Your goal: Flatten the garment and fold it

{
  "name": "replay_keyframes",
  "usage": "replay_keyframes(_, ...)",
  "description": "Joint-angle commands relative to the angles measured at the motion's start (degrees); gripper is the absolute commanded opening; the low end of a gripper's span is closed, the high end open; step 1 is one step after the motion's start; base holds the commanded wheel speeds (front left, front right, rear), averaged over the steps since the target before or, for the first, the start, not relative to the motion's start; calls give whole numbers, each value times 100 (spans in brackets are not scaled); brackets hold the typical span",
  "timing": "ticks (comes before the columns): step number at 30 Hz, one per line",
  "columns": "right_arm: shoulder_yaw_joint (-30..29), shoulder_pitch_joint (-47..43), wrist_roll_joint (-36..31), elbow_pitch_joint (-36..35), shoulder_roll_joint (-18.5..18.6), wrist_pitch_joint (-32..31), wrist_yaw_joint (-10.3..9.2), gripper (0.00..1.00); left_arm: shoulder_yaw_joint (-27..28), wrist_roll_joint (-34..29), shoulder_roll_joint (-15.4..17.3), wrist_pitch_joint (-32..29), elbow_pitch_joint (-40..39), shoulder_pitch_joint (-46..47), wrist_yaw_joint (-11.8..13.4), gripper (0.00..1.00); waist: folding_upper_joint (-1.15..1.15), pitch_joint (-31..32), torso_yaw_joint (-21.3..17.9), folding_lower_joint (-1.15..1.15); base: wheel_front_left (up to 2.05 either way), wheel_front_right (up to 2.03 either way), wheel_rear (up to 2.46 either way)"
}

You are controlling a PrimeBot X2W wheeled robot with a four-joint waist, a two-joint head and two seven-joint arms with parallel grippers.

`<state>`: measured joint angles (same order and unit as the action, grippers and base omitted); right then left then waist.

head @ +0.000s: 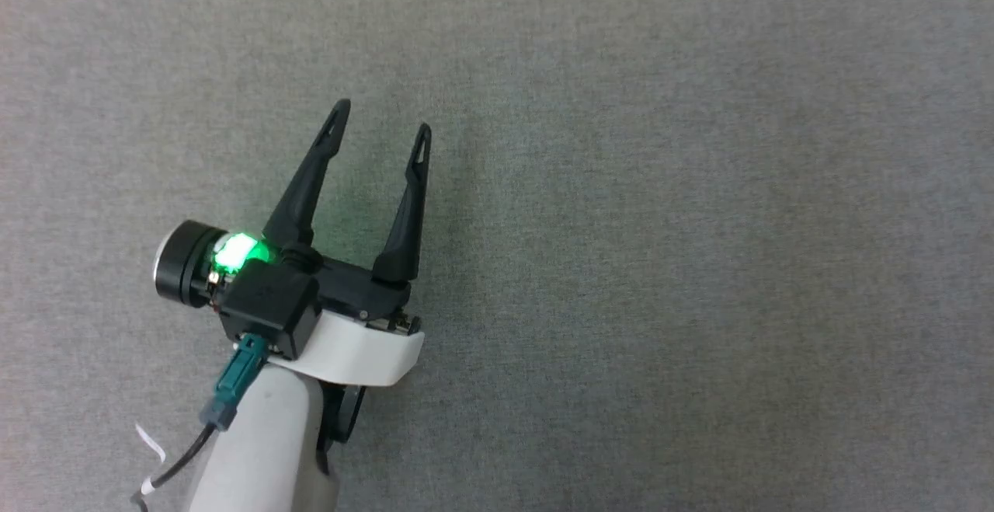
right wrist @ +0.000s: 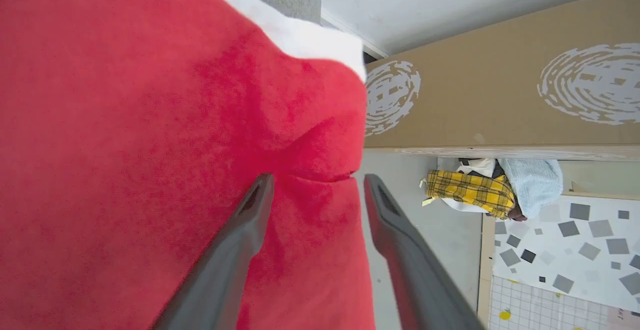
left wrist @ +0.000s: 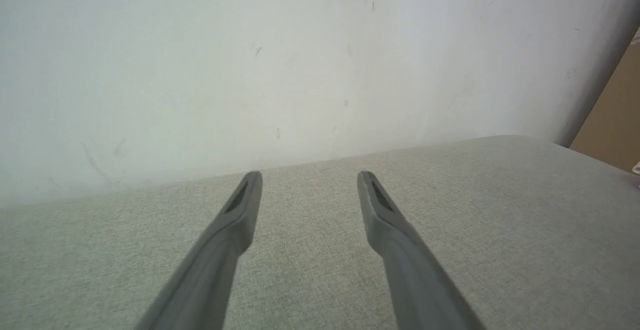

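The garment [right wrist: 150, 119], of thick, plush red fabric with a white stripe [right wrist: 310, 39] along the far edge, lies close under the right wrist camera. My right gripper [right wrist: 317, 177] is open, its two dark fingers apart with a creased edge of the red fabric lying between them. My left gripper [head: 383, 117] is open over the bare grey fabric surface [head: 699, 186], fingers pointing up and slightly right, nothing between them. In the left wrist view the left gripper [left wrist: 310, 175] points toward a white wall [left wrist: 250, 69].
Beyond the garment's edge stands a long brown cardboard box [right wrist: 500, 79] with white prints. A pile of clothes with a yellow plaid piece [right wrist: 472, 190] lies on the floor beside a mat with grey squares [right wrist: 565, 250].
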<state>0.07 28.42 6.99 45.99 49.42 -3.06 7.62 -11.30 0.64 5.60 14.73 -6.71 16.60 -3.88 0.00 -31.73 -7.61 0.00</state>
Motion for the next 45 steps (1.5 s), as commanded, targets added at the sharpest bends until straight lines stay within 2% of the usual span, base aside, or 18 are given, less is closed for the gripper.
replay_keyframes(1, -54, 155, -46, -5, -57, -45, -13, 100, 17, 69, -10, 27, 38, -81, 50, 100, 0, 374, -58, 0, 0, 0, 0)
replay_keyframes(4, -139, 430, -97, -284, -148, -76, -13, 100, 83, 133, -19, 27, 111, -236, 85, 100, 0, 729, -131, 0, 0, 0, 0)
replay_keyframes(10, -167, 999, 5, -1337, -747, -36, -13, 100, 276, 208, -8, 27, 260, -603, 160, 100, 0, 1502, -186, 0, 0, 0, 0)
replay_keyframes(14, -109, 1026, 142, -2022, -1175, 61, -13, 100, 411, 263, -34, 27, 303, -847, 255, 100, 0, 1954, -118, 0, 0, 0, 0)
replay_keyframes(20, -218, 526, 448, -3059, -2021, 443, -13, 100, 595, 274, -48, 27, 309, -1220, 410, 100, 0, 2410, 13, 0, 0, 0, 0)
replay_keyframes(29, -375, -981, 224, -4363, -3474, 1082, -13, 100, 616, 426, -147, 27, 347, -1605, 505, 100, 0, 2728, 330, 0, 0, 0, 0)
replay_keyframes(34, -467, -1732, 216, -4636, -4019, 1241, -13, 100, 543, 383, -165, 27, 471, -1750, 517, 100, 0, 2792, 467, 0, 0, 0, 0)
replay_keyframes(39, -478, -2521, 14, -4630, -4385, 1417, -13, 100, 482, 370, -176, 27, 622, -1820, 489, 100, 0, 2846, 587, 0, 0, 0, 0)
replay_keyframes(45, -499, -3027, 23, -4415, -4611, 1597, -13, 100, 494, 417, -191, 27, 752, -1899, 471, 100, 0, 2897, 607, 0, 0, 0, 0)
